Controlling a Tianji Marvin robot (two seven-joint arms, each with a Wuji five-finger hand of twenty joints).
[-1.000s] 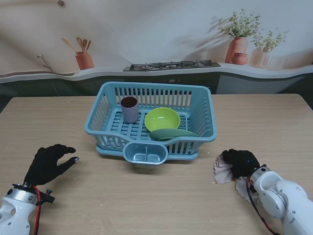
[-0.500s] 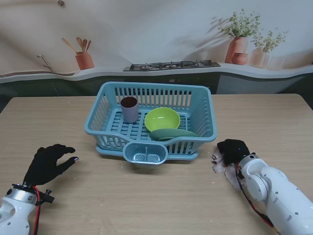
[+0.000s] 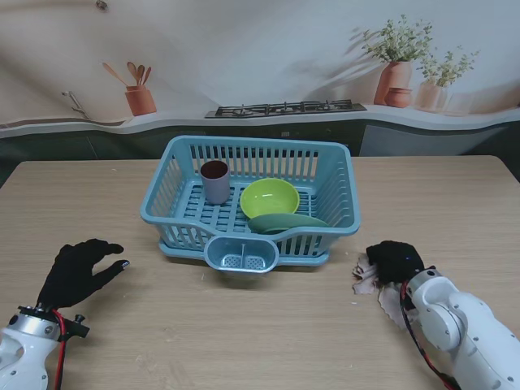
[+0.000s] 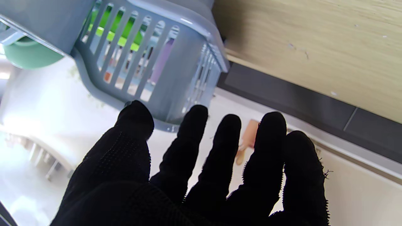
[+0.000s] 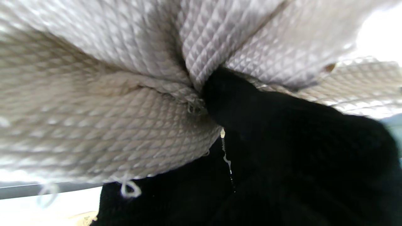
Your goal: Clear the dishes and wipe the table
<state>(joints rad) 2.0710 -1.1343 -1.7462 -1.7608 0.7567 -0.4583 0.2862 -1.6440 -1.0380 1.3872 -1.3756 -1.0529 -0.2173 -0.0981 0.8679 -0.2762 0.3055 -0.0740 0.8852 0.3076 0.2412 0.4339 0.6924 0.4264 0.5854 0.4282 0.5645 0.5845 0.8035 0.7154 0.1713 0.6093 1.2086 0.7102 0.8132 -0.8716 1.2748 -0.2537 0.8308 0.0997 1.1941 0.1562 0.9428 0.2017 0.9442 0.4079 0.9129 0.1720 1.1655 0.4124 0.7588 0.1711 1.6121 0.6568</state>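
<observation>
The right hand (image 3: 395, 260) presses down on a white waffle-weave cloth (image 3: 367, 276), fingers bunched into its folds, on the wooden table (image 3: 268, 325) just right of the blue dish rack (image 3: 166, 191). The rack holds a cup (image 3: 215, 180), a green bowl (image 3: 270, 197) and a plate (image 3: 286, 222). The left hand (image 3: 80, 270) hovers with fingers spread, holding nothing.

Left robot hand (image 3: 80, 270) open, fingers apart; right robot hand (image 3: 396, 261) clenched.
</observation>
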